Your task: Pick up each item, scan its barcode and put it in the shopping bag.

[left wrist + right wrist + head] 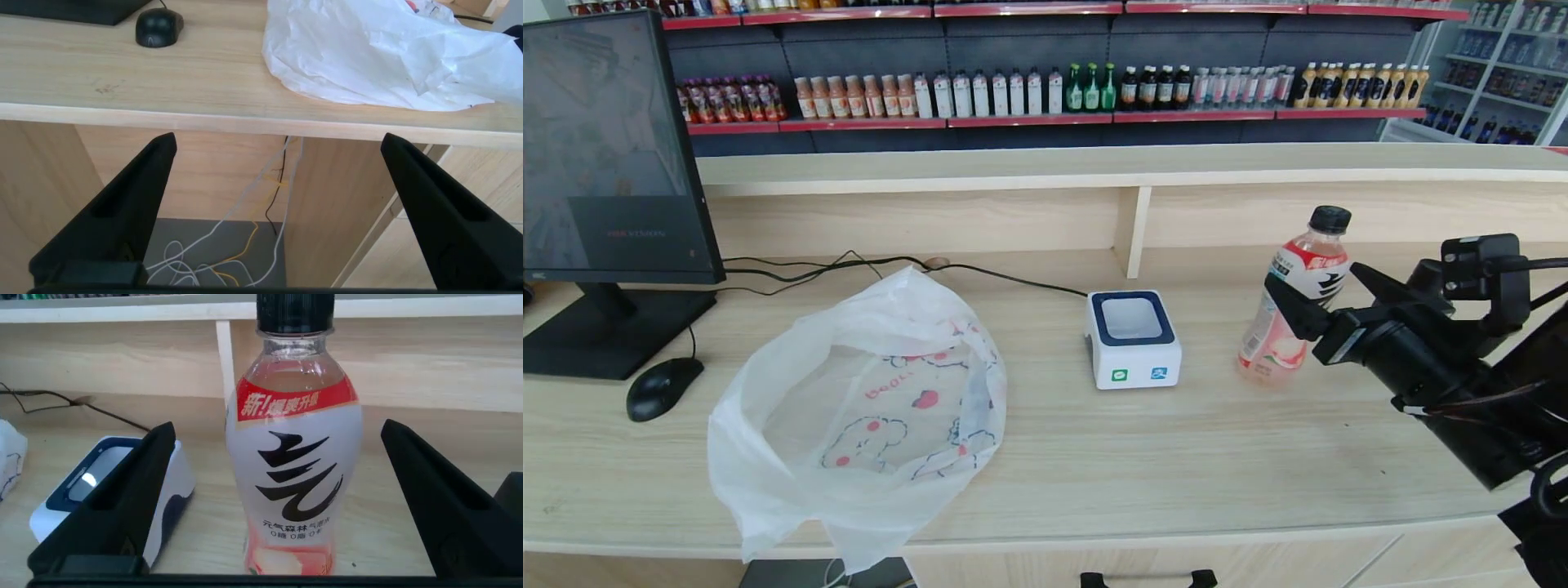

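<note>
The pink drink bottle (1305, 257) stands straight up, cap on top, between the spread fingers of the right claw (278, 431), and the left claw (278, 139) is spread too.

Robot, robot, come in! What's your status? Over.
Left end effector open, below counter edge. Right end effector open, lined up on upright bottle, not gripping. Nothing between bottle and scanner.
</note>
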You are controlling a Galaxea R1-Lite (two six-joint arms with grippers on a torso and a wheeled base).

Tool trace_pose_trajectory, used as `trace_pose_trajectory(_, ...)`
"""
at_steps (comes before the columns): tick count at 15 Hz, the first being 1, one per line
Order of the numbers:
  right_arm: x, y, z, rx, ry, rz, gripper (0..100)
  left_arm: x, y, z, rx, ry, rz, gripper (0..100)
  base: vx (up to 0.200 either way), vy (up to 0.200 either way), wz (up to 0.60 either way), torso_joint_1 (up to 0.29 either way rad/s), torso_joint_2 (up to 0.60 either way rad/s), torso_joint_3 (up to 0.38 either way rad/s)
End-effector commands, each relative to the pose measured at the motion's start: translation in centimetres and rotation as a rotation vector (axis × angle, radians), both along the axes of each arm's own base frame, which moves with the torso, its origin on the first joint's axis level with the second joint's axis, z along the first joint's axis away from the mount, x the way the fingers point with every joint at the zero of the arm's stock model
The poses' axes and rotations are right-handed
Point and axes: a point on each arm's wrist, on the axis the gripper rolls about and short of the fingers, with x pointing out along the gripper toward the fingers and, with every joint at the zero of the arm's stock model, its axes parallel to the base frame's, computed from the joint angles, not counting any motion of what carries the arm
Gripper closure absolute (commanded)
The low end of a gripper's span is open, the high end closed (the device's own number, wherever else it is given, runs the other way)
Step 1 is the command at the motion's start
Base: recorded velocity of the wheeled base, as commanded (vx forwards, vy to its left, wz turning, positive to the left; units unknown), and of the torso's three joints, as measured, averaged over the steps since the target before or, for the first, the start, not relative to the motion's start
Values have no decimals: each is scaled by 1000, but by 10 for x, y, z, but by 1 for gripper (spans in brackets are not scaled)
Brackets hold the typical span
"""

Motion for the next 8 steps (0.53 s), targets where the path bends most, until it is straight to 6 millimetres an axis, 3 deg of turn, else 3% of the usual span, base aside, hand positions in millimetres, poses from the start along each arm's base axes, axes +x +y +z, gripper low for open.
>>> trace_pose_trajectory(1, 9, -7, -8, -7, 30, -32, 0, 0, 0, 0, 0, -1, 0, 0, 0, 0, 0, 0, 0, 0)
trace_pose_trajectory(7, 21, -6, -19, -7, 63, -25, 0, 0, 0, 0, 0, -1, 0, 0, 0, 0, 0, 0, 0, 0)
trace_pose_trajectory(8, 33, -8, -22, -2, 67, -37, 0, 0, 0, 0, 0, -1, 0, 0, 0, 0, 0, 0, 0, 0)
